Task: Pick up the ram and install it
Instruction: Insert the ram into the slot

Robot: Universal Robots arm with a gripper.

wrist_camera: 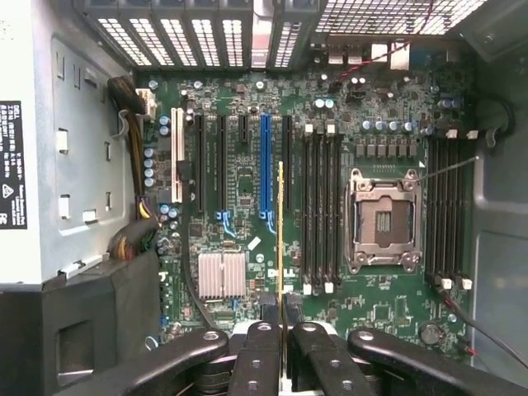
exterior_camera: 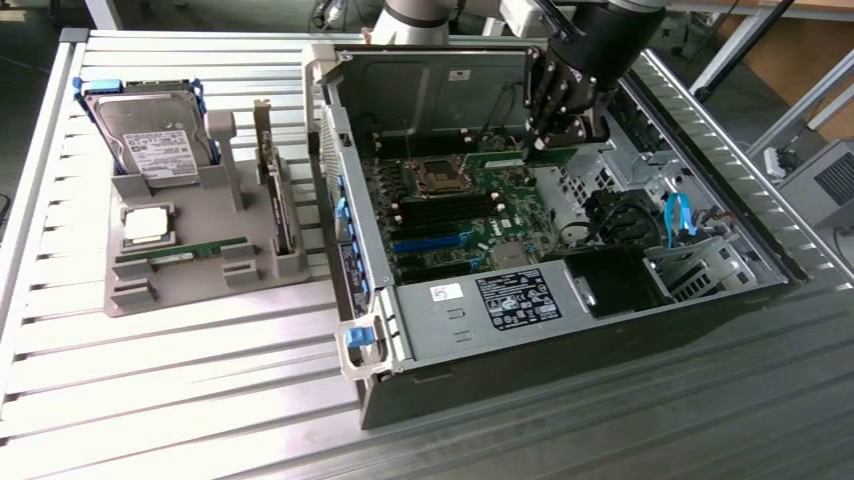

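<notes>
End effector clamped shut on the ram, stick held edge-on over the motherboard, near its black memory slots, gripped end hidden between the fingers, chips indiscernible

"dell" on motherboard

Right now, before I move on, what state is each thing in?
gripper: shut on the ram
ram: held over the board, not in a slot
memory slots: empty
socket: empty
case: side open
spare ram: lying in the tray
processor: lying in the tray
</notes>
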